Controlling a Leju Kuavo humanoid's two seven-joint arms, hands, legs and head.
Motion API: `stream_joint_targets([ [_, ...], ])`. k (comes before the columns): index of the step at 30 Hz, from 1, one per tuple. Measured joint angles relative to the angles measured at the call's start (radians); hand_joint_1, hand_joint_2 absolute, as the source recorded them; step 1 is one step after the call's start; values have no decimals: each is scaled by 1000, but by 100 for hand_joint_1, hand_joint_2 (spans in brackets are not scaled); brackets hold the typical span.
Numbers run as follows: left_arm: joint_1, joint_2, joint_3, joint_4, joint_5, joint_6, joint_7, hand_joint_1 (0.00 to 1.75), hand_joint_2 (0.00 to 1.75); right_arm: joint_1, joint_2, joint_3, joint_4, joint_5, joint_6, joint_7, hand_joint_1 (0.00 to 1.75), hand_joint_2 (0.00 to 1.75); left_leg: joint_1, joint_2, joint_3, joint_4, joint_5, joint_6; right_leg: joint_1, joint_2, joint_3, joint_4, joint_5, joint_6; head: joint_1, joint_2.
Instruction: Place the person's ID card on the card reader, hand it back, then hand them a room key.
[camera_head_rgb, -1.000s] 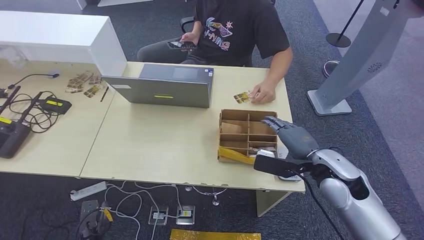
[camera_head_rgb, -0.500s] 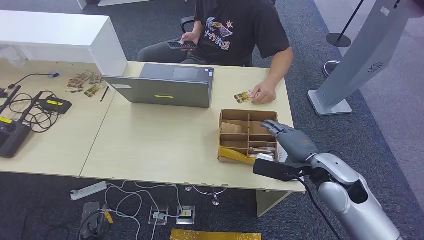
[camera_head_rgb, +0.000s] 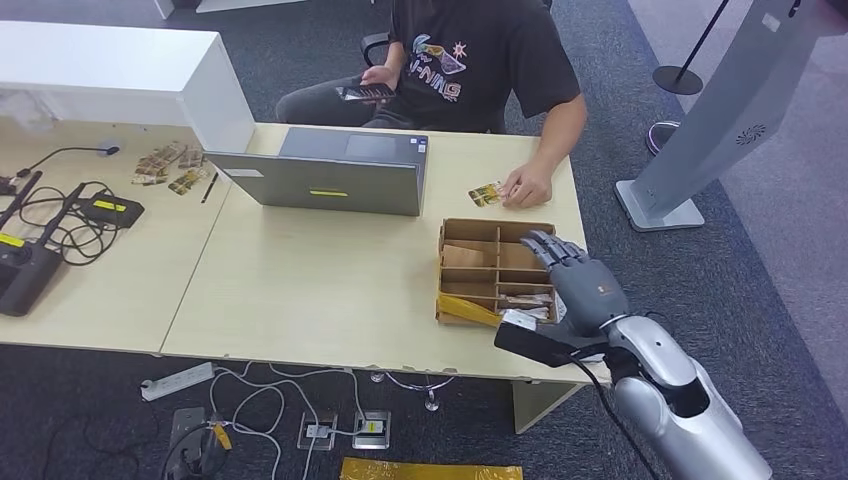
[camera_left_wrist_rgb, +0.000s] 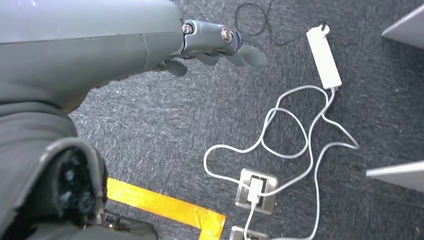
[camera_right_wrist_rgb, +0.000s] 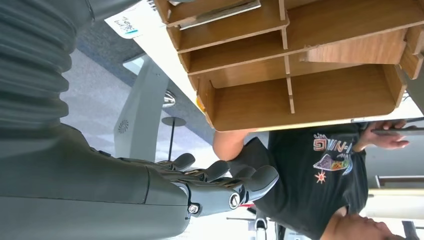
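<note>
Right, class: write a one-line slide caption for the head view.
Robot's empty right hand hovers over a cardboard organiser while a seated person rests a hand on a card.

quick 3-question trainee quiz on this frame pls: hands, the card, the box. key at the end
1. True or false: the right hand holds the card.
2. Where is the card? A) in the cardboard box; B) on the table under the person's hand; C) on the closed laptop.
3. Fill in: the left hand hangs over the ____, above white cables.

Key
1. False: the right hand hovers over the box's right side, fingers apart, holding nothing.
2. B: the person's fingers rest on it, beyond the box.
3. floor (dark carpet).
</note>
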Motion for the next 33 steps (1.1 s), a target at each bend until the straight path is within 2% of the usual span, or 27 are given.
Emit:
stream_joint_targets([
  [9, 17, 12, -79, -60, 52, 23, 7, 0, 0, 2, 61, 29, 149, 46, -211, -37, 0, 175, 0, 0, 0, 0, 0, 0, 0, 0, 0, 0, 0, 0, 0, 0],
  [20, 23, 21, -119, -85, 68, 24, 7, 0, 0, 2, 88, 54, 233, 45, -231, -41, 0, 175, 0, 0, 0, 0, 0, 0, 0, 0, 0, 0, 0, 0, 0, 0],
  [29, 24, 28, -160, -104, 139, 28, -1, 0, 0, -13, 111, 68, 318, 25, -302, -69, 0, 175, 0, 0, 0, 0, 0, 0, 0, 0, 0, 0, 0, 0, 0, 0],
  [31, 21, 40, -175, -108, 148, 18, 20, 0, 0, -22, 119, 71, 340, 24, -306, -71, 0, 175, 0, 0, 0, 0, 0, 0, 0, 0, 0, 0, 0, 0, 0, 0],
  [33, 9, 73, -198, -112, 162, -10, 54, 0, 0, -34, 130, 73, 360, 25, -307, -70, 0, 175, 1, 0, 0, 0, 0, -1, 1, 0, 0, 0, 0, 0, 0, 0],
])
